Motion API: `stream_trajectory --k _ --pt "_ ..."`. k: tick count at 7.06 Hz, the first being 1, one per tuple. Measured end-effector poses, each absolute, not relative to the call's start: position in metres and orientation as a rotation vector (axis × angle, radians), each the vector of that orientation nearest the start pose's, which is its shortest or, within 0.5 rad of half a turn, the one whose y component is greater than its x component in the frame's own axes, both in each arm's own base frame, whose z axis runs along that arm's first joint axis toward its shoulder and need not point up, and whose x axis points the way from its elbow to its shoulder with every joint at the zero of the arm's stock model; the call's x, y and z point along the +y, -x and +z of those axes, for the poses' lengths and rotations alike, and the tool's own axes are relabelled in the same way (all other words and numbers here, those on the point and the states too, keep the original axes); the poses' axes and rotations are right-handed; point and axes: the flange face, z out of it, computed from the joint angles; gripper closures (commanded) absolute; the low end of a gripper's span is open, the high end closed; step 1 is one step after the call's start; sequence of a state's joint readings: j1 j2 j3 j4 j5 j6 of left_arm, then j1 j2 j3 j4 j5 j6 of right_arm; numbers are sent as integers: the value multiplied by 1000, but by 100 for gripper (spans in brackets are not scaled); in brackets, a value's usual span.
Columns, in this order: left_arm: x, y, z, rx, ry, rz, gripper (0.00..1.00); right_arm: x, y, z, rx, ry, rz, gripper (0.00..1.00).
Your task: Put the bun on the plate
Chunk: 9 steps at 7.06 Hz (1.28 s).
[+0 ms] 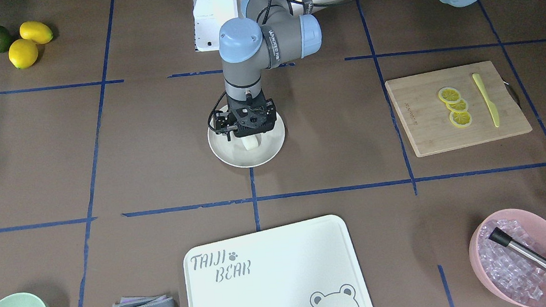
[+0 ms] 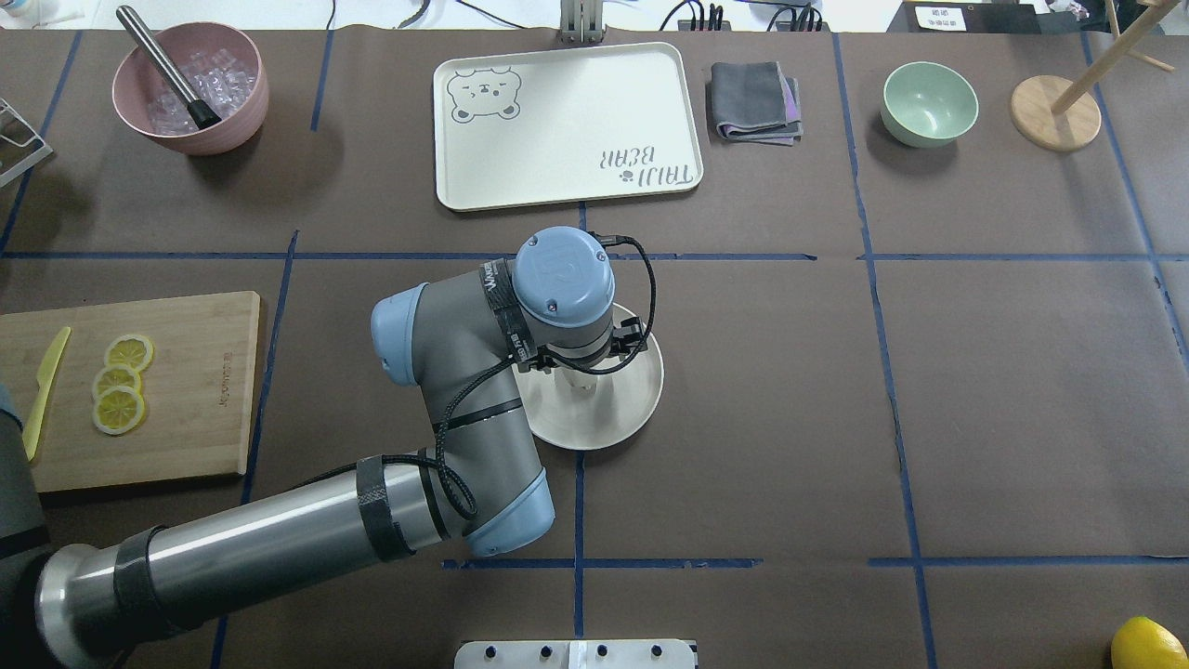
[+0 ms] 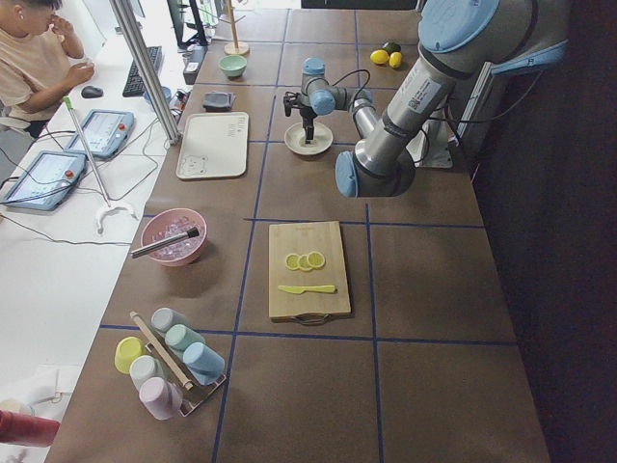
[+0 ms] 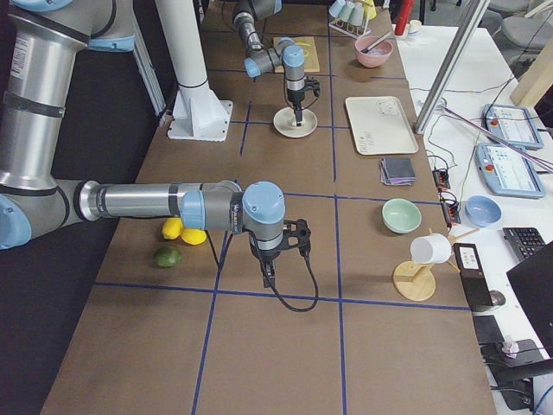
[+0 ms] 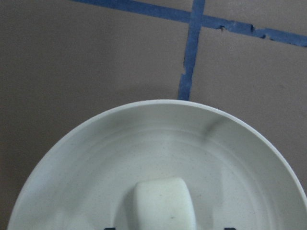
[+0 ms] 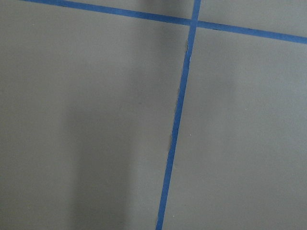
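Front-facing: faces the robot (image 1: 212,20) from across the tabletop (image 1: 154,149), looks steeply down, plate (image 1: 234,159) central. Overhead: looks forward and down from behind the robot onto the same plate. Sides: look along the tabletop from its ends, far from the plate. Left wrist: hangs close over the plate. Right wrist: high over blue tape (image 6: 177,120), away from the plate.

White rectangular board (image 1: 281,251): bore "TAIJI BEAR" in grey stencil letters, a paw mark after "TAIJI". Wooden cutting board (image 1: 429,132): carried a small brand mark near one edge, too small to read. Left arm's wrist (image 1: 274,44): lettering was illegible.
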State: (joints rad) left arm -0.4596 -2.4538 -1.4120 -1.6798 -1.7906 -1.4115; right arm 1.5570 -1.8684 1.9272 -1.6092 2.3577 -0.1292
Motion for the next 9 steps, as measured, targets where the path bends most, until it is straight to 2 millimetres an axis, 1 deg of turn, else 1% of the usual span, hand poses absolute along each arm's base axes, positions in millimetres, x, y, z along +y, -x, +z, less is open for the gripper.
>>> stream_trajectory --k 1,2,3,4,5,6,7,8,9 --pt "-434 -604 164 837 -77 -138 1 -369 -58 614 -785 -65 -144 0" --pt "-424 -560 178 821 -95 -64 1 -369 -58 614 -785 -65 -145 0" --pt "-413 -502 208 813 -123 25 0 -369 -58 614 -784 -65 -145 0" --pt "-410 -441 246 790 -159 123 0 -369 -58 614 -784 -65 -146 0" --pt "-418 -382 290 759 -174 212 0 -369 -58 614 -784 -65 -146 0" --pt "-434 -315 337 745 -154 272 0 -369 -58 614 -784 -65 -146 0" --pt "-450 -243 383 764 -111 288 0 -369 -58 614 -785 -66 -145 0" --pt "-458 -172 429 794 -84 294 0 -369 -58 614 -785 -67 -146 0" --pt "-461 -103 484 809 -87 317 0 -369 -58 613 -785 -67 -145 0"
